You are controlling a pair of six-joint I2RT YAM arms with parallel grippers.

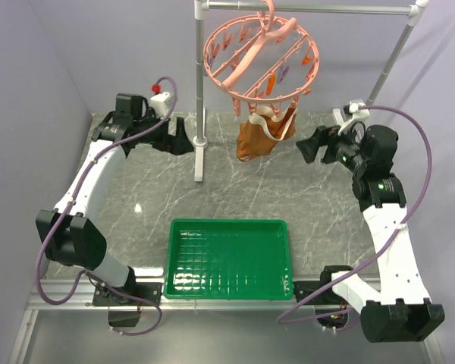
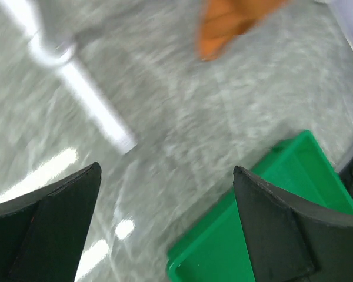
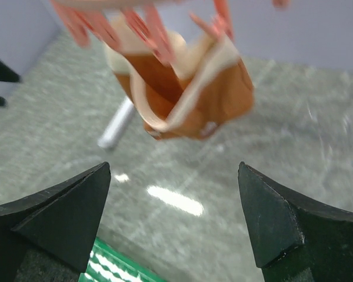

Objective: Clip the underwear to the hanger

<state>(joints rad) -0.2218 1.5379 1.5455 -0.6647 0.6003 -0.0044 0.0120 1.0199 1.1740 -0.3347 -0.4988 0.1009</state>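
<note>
At the upper centre of the overhead view, the underwear (image 1: 262,138) is hanging below the near rim of the hanger (image 1: 252,54). Its cream waistband is apparently being held by pink pegs at two places, but the right wrist view is blurring the pegs, so you cannot confirm how firmly they are biting. Your left gripper (image 2: 166,169) is sitting at the upper left of that view, near the grey rack pole (image 1: 199,91), with its jaws spread wide and carrying nothing. Your right gripper (image 3: 173,167) is facing the garment from the right of the frame, apart from it, with jaws likewise spread and empty. You are dealing with light, limp fabric that is likely to sag, fold and swing at any touch, giving no stiffness to push against. If you are re-seating it, be taking hold at the elastic waistband, probably the firmest edge, just beside a peg rather than on the loose orange body.
</note>
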